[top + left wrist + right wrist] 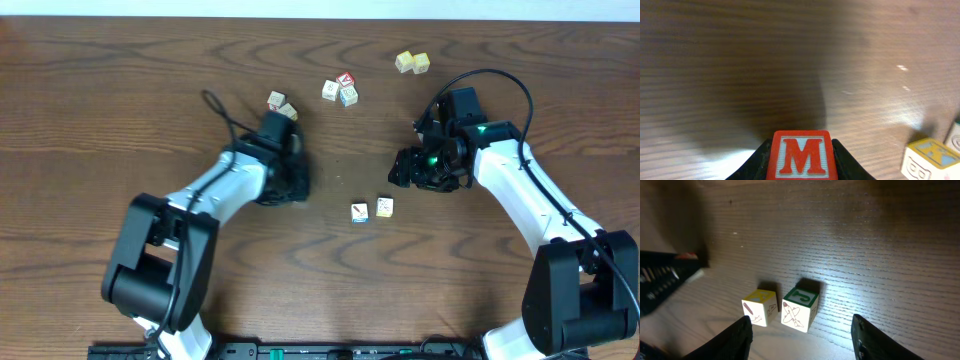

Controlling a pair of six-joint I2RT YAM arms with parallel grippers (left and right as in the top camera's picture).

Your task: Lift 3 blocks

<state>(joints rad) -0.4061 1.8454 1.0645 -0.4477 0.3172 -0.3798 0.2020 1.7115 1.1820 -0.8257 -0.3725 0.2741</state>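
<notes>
In the left wrist view a block with a red-framed face and a red letter M sits between the two black fingers of my left gripper, which is shut on it. Overhead, that gripper hides the block. Two more blocks lie side by side in mid-table, a blue-edged one and a yellowish one. The right wrist view shows the pair as a yellow-topped cube and a green-topped cube. They lie just ahead of my right gripper, which is open and holds nothing. Overhead, the right gripper is up and to the right of the pair.
A pair of cubes lies just beyond the left gripper. A cluster with a red-topped cube and a pale yellow pair sit toward the far edge. A black cable trails over the table by the left arm.
</notes>
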